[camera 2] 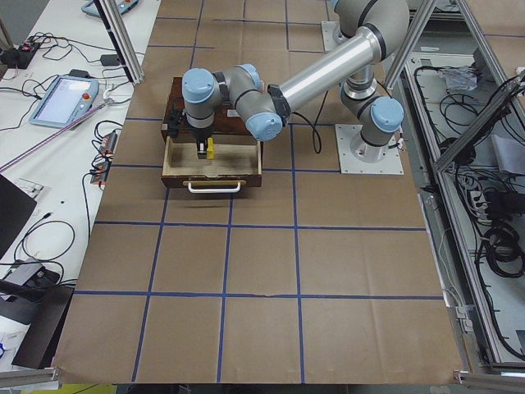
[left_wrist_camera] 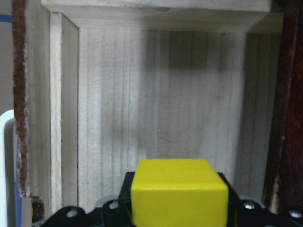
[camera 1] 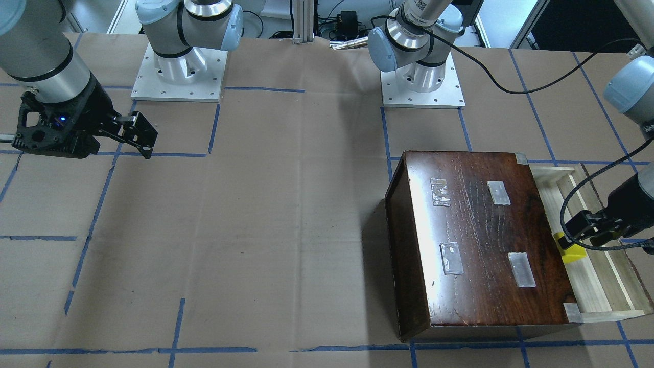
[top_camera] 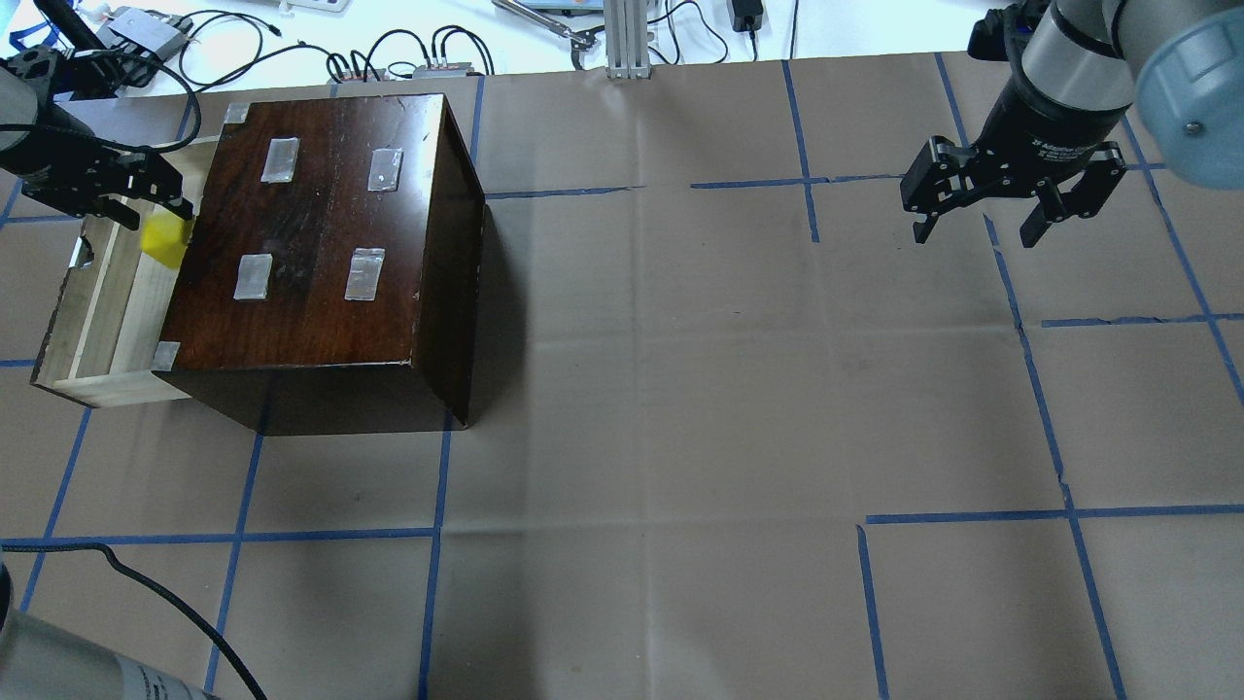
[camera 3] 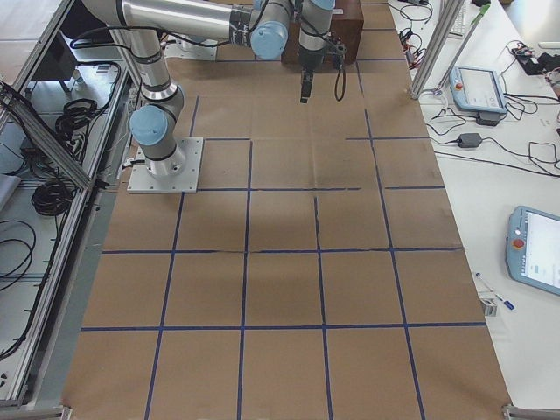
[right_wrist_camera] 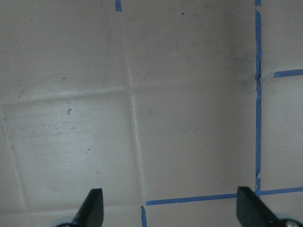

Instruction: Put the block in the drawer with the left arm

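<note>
The yellow block [camera 1: 572,253] is in my left gripper [camera 1: 587,232], over the open pale wood drawer [camera 1: 595,286] pulled out of the dark brown box [camera 1: 480,240]. In the overhead view the left gripper [top_camera: 136,199] holds the block [top_camera: 163,241] right beside the box's edge [top_camera: 321,233], over the drawer [top_camera: 112,311]. The left wrist view shows the block [left_wrist_camera: 179,191] between the jaws above the bare drawer floor [left_wrist_camera: 161,94]. My right gripper [top_camera: 972,228] is open and empty, far off over the paper, its fingertips [right_wrist_camera: 92,205] spread wide.
The box top carries several tape patches [top_camera: 253,277]. The drawer has a white handle [camera 2: 215,187] on its front. Brown paper with blue tape lines [top_camera: 641,525] covers the table. Cables and tablets lie off the table's edge [camera 2: 66,98].
</note>
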`<action>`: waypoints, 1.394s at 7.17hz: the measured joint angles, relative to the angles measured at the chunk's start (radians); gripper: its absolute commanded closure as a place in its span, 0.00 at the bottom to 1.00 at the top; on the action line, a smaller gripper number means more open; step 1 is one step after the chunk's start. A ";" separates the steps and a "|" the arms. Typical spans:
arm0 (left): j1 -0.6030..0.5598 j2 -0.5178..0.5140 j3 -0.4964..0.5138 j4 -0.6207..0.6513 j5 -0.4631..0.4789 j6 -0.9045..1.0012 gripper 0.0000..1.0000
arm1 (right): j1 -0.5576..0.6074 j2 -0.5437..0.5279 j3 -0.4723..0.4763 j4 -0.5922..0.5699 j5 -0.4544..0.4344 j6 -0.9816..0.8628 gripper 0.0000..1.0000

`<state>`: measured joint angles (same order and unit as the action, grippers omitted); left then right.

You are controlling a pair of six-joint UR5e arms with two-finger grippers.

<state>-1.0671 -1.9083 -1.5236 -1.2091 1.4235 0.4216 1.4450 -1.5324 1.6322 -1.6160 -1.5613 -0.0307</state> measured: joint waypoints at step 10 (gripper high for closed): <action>-0.207 0.279 -0.017 -0.220 0.004 -0.414 0.01 | 0.000 0.000 0.000 -0.001 0.000 0.000 0.00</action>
<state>-1.2743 -1.6290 -1.5406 -1.4292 1.4279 0.0079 1.4450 -1.5324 1.6319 -1.6168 -1.5616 -0.0307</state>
